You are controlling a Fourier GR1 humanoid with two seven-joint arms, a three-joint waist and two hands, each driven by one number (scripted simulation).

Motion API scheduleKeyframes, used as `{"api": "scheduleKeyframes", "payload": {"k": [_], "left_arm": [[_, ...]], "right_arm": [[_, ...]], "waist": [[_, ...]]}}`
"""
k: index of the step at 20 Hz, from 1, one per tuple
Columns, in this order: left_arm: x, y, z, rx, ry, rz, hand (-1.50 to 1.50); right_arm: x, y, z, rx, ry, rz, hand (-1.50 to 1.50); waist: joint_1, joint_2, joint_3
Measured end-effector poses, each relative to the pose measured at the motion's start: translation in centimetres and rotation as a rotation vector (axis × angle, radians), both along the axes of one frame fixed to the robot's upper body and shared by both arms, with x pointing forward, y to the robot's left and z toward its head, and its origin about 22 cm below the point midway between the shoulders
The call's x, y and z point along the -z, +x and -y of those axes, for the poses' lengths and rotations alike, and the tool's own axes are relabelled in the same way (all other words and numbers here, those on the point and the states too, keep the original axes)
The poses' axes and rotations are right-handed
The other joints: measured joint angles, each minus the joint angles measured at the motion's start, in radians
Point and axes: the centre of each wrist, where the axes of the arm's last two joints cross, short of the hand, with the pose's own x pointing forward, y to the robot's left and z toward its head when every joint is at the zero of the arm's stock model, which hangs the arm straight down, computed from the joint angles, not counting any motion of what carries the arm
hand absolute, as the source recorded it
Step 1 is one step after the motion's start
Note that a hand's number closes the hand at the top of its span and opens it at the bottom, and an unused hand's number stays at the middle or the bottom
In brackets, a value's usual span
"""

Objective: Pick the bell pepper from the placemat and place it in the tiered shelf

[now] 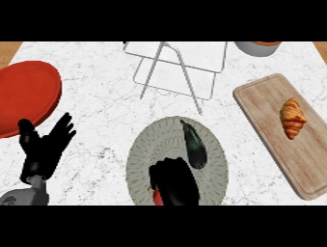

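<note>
On the round placemat (141, 159), the right hand (174, 183) covers the red bell pepper (156, 197) at the mat's near edge, fingers curled round it, beside an eggplant (194, 144). The tiered shelf (180, 67) stands beyond the placemat. Left of the placemat, the left hand (45, 147) is held open above the surface, fingers up.

Bench (88, 77) showing as white veined marble, smooth — cutting board (265, 103) showing pale wood grain; eggplant (195, 144) looking glossy, red plate (16, 96) matt.
</note>
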Motion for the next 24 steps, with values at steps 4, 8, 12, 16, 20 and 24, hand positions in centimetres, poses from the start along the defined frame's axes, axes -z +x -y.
{"api": "scheduleKeyframes", "payload": {"k": [4, 8, 12, 16, 20, 24], "left_arm": [[-0.2, -0.1, -0.2, 0.013, -0.002, 0.0, 0.0], [-0.5, 0.6, 0.9, 0.052, -0.004, 0.01, 0.0], [-0.2, 0.9, 1.5, 0.069, -0.004, 0.014, 0.0], [-0.2, 1.2, 1.6, 0.068, -0.002, 0.007, 0.0], [-0.1, 1.0, 1.1, 0.056, 0.002, -0.008, 0.0], [0.1, 0.8, 1.1, 0.043, -0.001, -0.011, 0.0]], "right_arm": [[-1.2, 1.3, -0.7, 0.11, 0.032, -0.037, 1.5], [-3.4, 3.8, -1.4, 0.299, 0.117, -0.087, 1.5], [-7.3, 5.4, -3.2, 0.361, 0.202, -0.003, 1.5], [-11.6, 6.6, -5.0, 0.345, 0.24, 0.156, 1.5], [-16.5, 7.5, -6.2, 0.363, 0.283, 0.301, 1.5], [-21.1, 8.2, -7.1, 0.393, 0.312, 0.396, 1.5]], "waist": [[0.02, 0.008, 0.0], [0.051, 0.02, 0.003], [0.065, 0.02, 0.003], [0.064, 0.013, 0.002], [0.054, 0.003, 0.001], [0.044, -0.001, 0.001]]}}
